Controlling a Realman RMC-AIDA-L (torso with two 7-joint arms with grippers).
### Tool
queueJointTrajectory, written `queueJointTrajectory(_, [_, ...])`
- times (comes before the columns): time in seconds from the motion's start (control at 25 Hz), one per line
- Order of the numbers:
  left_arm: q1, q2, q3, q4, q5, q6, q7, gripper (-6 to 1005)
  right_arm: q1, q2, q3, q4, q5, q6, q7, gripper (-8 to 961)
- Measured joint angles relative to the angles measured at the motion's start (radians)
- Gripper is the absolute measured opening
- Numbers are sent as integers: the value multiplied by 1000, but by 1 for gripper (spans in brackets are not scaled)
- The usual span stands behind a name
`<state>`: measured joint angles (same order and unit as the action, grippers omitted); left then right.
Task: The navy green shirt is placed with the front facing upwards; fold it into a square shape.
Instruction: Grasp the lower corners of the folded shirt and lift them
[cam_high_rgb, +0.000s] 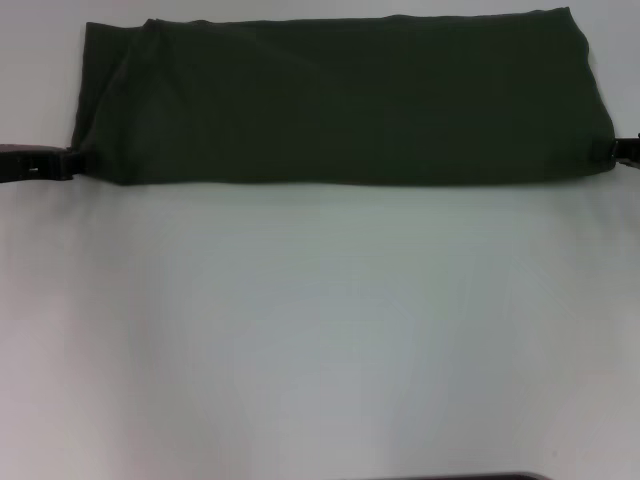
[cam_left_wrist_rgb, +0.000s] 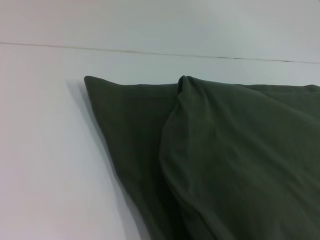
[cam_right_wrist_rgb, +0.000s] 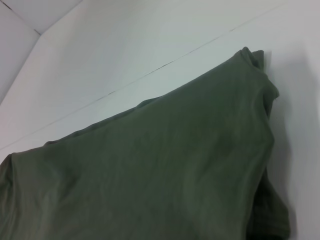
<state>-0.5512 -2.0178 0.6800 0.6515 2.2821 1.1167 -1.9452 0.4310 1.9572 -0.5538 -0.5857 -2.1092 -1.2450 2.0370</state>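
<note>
Head view: the navy green shirt (cam_high_rgb: 345, 100) lies as a wide folded band across the top of the frame, on the white surface (cam_high_rgb: 320, 330). Only plain green cloth shows, no print. Its near edge runs almost straight from left to right. At the upper left a diagonal crease marks a folded-over layer. The left pincer (cam_high_rgb: 72, 162) comes in from the left frame edge and sits at the band's lower left corner, touching the cloth. The right pincer (cam_high_rgb: 622, 150) shows only as a dark tip at the right frame edge, against the band's lower right corner. For both, finger spread and grip cannot be told from here.

Left wrist view: shirt (cam_left_wrist_rgb: 225, 165) fills the lower right of the frame, two layers visible, the upper one folded over with a rounded edge. White surface (cam_left_wrist_rgb: 50, 150) to the left, a thin seam line across the top. No fingers in frame.

Right wrist view: shirt (cam_right_wrist_rgb: 150, 185) fills the lower half, one corner pointing to the upper right. Surface (cam_right_wrist_rgb: 125, 45) above it. No fingers in frame.
</note>
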Motion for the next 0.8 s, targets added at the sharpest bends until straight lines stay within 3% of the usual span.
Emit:
queueJointTrajectory(0.6, [6, 6, -2, 3, 16, 59, 1, 7, -8, 0, 0, 0, 0, -7, -22, 11])
queueJointTrajectory(0.8, [36, 9, -7, 49, 17, 166, 6, 7, -28, 0, 28, 0, 1, -46, -70, 11])
